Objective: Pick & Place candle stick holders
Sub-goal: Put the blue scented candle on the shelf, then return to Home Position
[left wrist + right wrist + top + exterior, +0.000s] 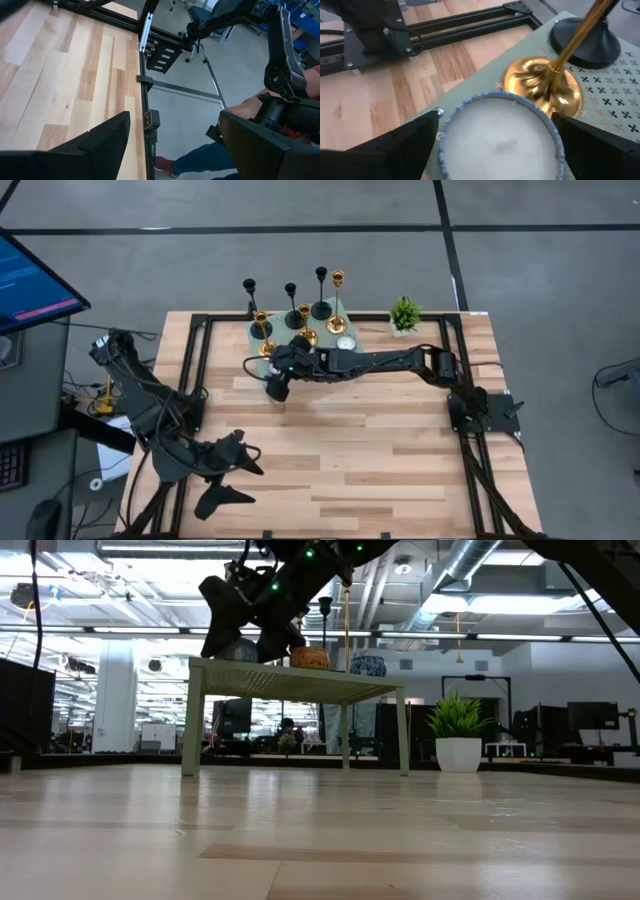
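A small pale-green stand (pixel 352 356) at the table's far side carries black slim-stemmed holders (pixel 291 292), one tall gold holder (pixel 338 280) and short gold ones (pixel 262 322), each standing on its round base. My right gripper (pixel 278 385) is at the stand's near left corner, closed around a round blue-rimmed pot of white wax (pixel 500 135). A gold holder's base (pixel 540 82) and a black disc base (pixel 592 42) stand just beyond it. My left gripper (pixel 235 475) waits open and empty at the table's near left. My right gripper has the blue-rimmed pot between its two fingers, one finger (pixel 417 135) on each side of the round wall (pixel 442 125). The pot stays upright at the stand's edge (pixel 240 648). Whether its bottom rests on the stand, I cannot tell.
A small green potted plant (pixel 404 313) stands right of the stand, and a white tealight (pixel 345 343) lies on it. The low view shows an orange pot (pixel 310 658) and a blue patterned pot (pixel 368 665) on the stand. A person's leg (pixel 200 160) shows beyond the table's edge.
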`<control>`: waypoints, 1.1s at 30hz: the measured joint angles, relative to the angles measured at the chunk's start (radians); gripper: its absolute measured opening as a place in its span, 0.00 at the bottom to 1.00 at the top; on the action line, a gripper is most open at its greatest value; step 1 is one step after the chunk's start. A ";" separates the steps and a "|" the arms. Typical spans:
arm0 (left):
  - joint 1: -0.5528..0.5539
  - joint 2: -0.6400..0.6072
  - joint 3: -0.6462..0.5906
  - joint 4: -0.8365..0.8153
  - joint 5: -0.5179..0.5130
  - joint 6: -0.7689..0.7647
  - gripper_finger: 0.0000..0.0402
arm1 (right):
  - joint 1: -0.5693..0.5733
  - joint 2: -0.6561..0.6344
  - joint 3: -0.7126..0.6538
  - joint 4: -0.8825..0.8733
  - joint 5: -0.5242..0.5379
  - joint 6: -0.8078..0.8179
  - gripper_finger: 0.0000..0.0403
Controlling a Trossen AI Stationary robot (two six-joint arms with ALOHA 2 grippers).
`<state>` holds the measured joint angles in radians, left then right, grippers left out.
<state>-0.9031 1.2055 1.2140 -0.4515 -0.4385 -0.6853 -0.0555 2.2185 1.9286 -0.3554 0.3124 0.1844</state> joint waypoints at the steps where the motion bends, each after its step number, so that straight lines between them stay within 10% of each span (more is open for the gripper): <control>1: 0.000 -0.005 0.000 -0.002 0.000 0.000 0.77 | 0.000 0.000 0.006 -0.007 -0.001 0.000 0.94; 25: 0.000 -0.094 0.000 0.000 -0.039 0.000 0.77 | 0.067 -0.003 0.429 -0.567 0.005 -0.121 0.95; 33: 0.000 -0.215 0.000 0.119 -0.088 0.189 0.77 | 0.156 -0.230 0.400 -0.743 0.049 -0.171 0.95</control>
<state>-0.9031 0.9905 1.2140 -0.3328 -0.5267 -0.4962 0.1010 1.9883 2.3287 -1.0980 0.3611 0.0135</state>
